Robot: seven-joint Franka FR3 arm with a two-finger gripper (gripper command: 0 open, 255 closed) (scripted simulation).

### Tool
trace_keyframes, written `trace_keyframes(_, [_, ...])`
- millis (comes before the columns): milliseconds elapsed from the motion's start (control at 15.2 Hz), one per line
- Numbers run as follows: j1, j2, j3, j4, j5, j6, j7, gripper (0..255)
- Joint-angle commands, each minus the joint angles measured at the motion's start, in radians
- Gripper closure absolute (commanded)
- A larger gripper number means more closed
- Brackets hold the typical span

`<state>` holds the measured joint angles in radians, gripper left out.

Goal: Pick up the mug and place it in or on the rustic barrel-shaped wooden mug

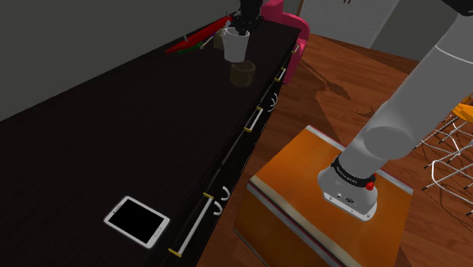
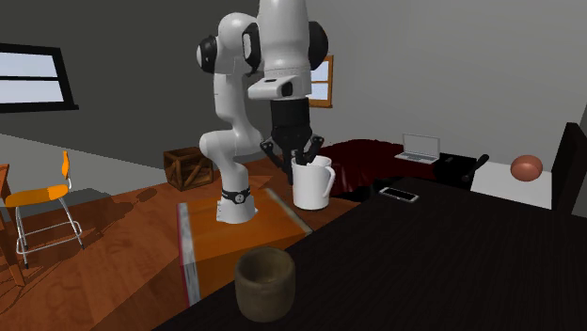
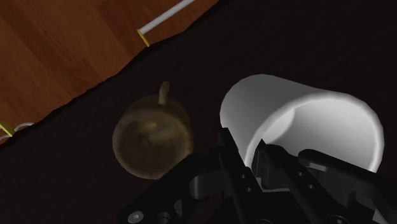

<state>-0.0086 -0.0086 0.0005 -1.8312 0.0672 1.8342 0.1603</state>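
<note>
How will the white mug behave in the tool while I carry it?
Likely rigid: the white mug shows no dent under the grip. The tool pinches one wall off-centre, so it may tilt; its smooth-looking side could slip.

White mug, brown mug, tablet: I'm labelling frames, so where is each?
white mug (image 2: pixel 315 188), second exterior view, outer side wall
brown mug (image 2: pixel 264 287), second exterior view, front wall
tablet (image 1: pixel 136 220), shoulder view, middle of its black screen

White mug (image 1: pixel 236 45): smooth, plain white, slight sheen. Barrel mug (image 1: pixel 242 73): dull brown, matt, rough wood look. Table (image 1: pixel 114 129): near-black, matt. Floor (image 1: pixel 341 76): glossy reddish wood. Drawer handles (image 1: pixel 195 222): pale bars, brass-coloured ends. Tablet (image 1: pixel 137 220): glossy black screen.
</note>
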Motion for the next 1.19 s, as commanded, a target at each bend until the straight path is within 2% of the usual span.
trace_keyframes(0, [-0.023,0.043,-0.023,0.056,0.001,-0.015,-0.046,255])
trace_keyframes(528, [-0.11,0.212,-0.091,0.313,0.018,-0.115,-0.195,255])
trace_keyframes(1122, [-0.108,0.212,-0.09,0.192,0.02,0.006,-0.202,255])
